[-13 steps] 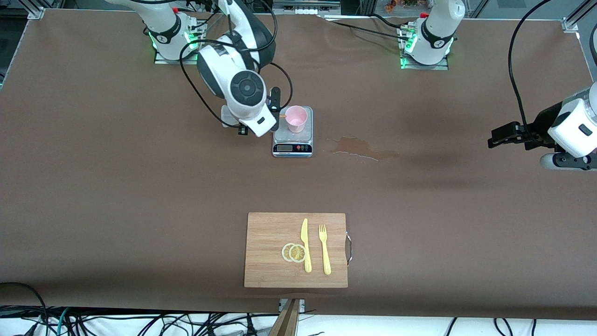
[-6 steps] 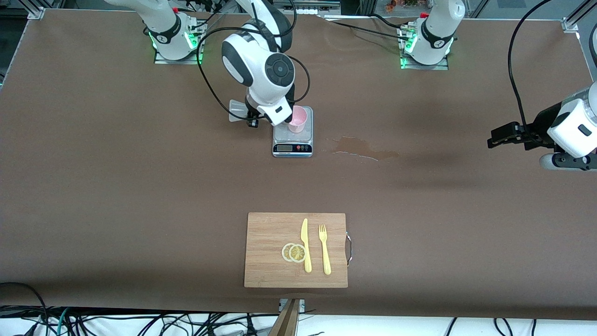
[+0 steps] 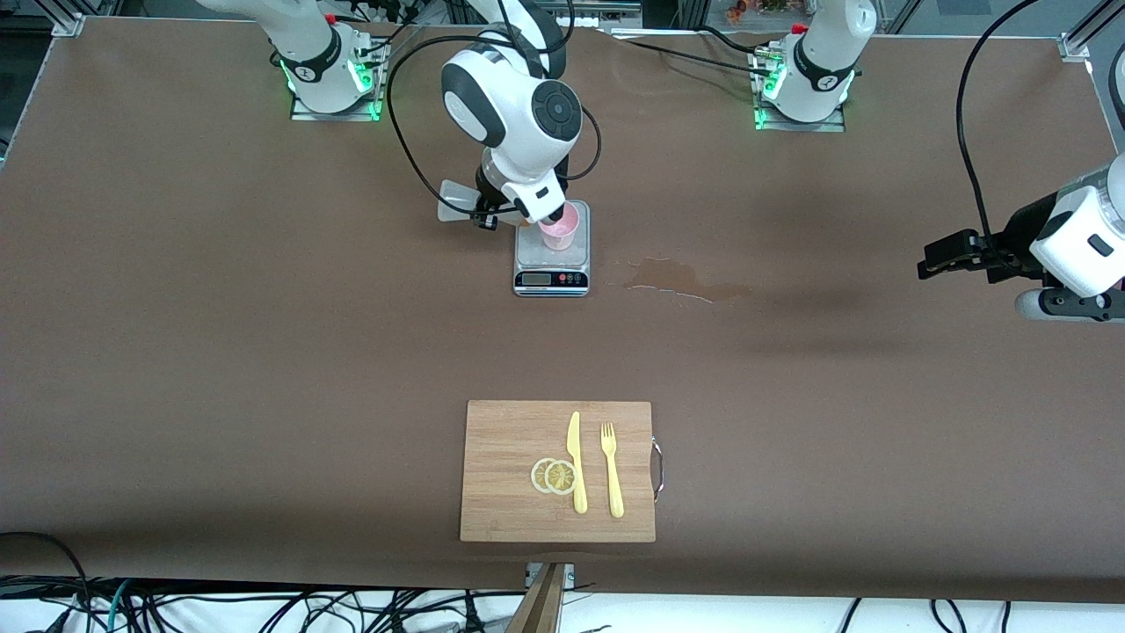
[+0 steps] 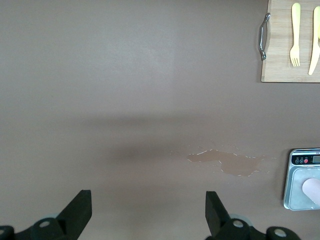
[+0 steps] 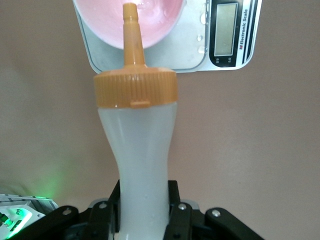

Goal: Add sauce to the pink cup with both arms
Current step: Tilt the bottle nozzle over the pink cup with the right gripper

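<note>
Legible text: one item. The kitchen scale [image 5: 200, 45] under the pink cup [image 5: 145, 20] carries a line of small print along the edge of its display panel; it appears to read "Electronic Scale", though the letters are tiny and not certain. The display [image 5: 225, 27] itself shows no digits that can be made out. The buttons on the scale's panel [image 3: 571, 279] bear marks too small to read.

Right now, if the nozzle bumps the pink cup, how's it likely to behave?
The pink cup looks thin and light, standing loose on the scale, so a bump likely slides or tips it. Its tapered shape probably adds tippiness. The sauce nozzle is over its rim.
</note>
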{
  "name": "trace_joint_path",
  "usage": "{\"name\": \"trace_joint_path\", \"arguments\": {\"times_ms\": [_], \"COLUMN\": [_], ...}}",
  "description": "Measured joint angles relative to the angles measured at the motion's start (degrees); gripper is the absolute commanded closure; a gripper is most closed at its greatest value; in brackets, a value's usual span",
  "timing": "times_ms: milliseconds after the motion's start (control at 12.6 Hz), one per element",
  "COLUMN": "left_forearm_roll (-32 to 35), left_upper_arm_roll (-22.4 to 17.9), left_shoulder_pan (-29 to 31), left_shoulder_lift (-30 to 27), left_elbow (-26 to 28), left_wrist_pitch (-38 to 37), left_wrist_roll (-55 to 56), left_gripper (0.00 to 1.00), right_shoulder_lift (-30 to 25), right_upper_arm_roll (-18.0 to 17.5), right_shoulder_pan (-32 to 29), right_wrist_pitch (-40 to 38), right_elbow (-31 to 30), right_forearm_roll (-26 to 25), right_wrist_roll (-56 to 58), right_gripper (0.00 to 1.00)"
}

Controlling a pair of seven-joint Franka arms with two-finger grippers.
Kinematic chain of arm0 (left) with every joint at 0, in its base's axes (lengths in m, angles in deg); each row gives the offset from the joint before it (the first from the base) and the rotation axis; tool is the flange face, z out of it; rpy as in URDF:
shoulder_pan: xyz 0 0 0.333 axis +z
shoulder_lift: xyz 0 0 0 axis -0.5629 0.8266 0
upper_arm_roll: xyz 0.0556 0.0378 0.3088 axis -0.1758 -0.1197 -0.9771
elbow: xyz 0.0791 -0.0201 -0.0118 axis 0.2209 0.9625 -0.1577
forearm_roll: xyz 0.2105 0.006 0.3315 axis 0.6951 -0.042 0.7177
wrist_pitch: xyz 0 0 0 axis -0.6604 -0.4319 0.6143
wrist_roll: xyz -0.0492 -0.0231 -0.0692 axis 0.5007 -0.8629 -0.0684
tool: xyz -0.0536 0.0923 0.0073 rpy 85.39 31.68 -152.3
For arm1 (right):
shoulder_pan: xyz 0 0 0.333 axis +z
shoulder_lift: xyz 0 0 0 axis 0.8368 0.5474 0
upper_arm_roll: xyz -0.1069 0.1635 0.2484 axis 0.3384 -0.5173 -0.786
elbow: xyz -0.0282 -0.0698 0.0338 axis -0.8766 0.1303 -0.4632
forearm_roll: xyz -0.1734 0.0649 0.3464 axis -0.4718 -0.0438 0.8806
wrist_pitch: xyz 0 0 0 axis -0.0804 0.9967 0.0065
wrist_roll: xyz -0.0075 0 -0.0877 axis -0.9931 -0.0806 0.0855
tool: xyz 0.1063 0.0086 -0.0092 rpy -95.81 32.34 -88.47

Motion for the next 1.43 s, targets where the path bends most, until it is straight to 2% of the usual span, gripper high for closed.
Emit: {"name": "trace_joint_path", "arguments": {"times_ms": [1431], "left_forearm_roll": [0.00], "left_upper_arm_roll": [0.02], "left_shoulder_pan": [0.00], "left_shoulder_lift": [0.01], "left_elbow": [-0.07], "left_wrist_pitch": [0.00], "left_wrist_roll": [0.00], "left_gripper": [0.00], "right_shoulder_lift": [-1.25], "right_upper_arm_roll": [0.87], "right_shoulder_pan": [-0.19], "right_wrist_pitch": [0.29], "right_elbow": [0.14], "right_forearm_roll": [0.05], "right_wrist_roll": [1.06], "right_gripper": [0.75]}}
